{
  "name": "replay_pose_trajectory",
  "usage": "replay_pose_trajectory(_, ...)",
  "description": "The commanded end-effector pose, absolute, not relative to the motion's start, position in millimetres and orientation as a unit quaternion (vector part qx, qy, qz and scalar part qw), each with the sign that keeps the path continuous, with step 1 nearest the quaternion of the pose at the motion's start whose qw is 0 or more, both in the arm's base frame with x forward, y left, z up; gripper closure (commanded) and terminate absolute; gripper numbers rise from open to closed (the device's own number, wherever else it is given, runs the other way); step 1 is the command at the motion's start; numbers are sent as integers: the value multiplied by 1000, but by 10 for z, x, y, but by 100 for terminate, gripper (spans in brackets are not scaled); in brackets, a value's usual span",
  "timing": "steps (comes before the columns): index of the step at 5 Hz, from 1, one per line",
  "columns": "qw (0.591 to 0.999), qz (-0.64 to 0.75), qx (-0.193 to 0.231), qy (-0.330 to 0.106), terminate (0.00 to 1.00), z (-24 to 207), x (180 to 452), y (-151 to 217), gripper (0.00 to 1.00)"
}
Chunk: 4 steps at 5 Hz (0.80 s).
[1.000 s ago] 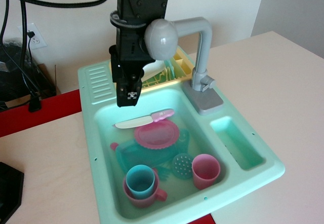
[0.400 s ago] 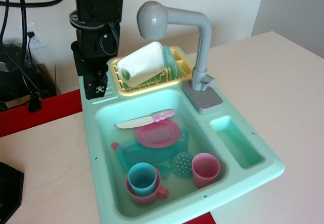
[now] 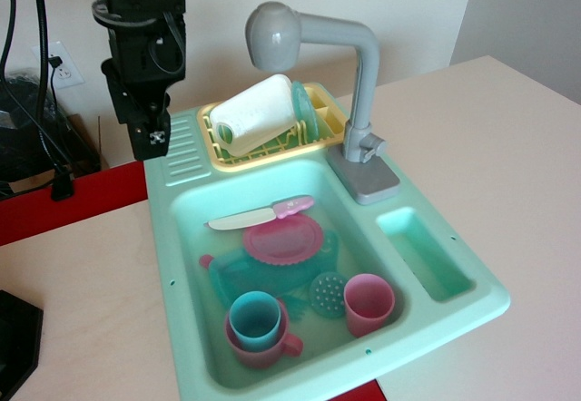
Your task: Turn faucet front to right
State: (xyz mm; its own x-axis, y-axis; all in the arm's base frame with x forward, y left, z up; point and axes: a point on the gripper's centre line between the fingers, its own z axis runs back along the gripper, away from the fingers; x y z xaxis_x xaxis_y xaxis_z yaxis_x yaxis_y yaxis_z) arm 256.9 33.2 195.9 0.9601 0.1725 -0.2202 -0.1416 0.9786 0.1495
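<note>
The grey toy faucet (image 3: 361, 83) stands upright on its grey base (image 3: 366, 176) at the sink's back right. Its horizontal arm reaches left, and its round head (image 3: 274, 34) hangs above the yellow dish rack (image 3: 272, 133). My black gripper (image 3: 151, 138) hangs at the sink's back left corner, well left of the faucet head and touching nothing. Its fingers look closed together with nothing between them.
The mint toy sink (image 3: 454, 306) holds a white knife with a pink handle (image 3: 259, 215), a pink plate (image 3: 281, 239), a blue cup (image 3: 252, 319), a pink cup (image 3: 369, 303) and a strainer (image 3: 327, 294). A white cup (image 3: 256, 114) lies in the rack. Black cables (image 3: 36, 74) hang at left.
My gripper has moved left and up, away from the faucet head to the sink's back left corner. The faucet head has swung left, away from the front, and now rests still.
</note>
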Motion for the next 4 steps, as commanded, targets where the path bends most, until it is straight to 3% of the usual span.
replay_pose_trajectory(1,992,80,48,90,0,2173,2449,333,0)
replay_pose_trajectory(4,993,65,55,86,0,2337,1925,221,0)
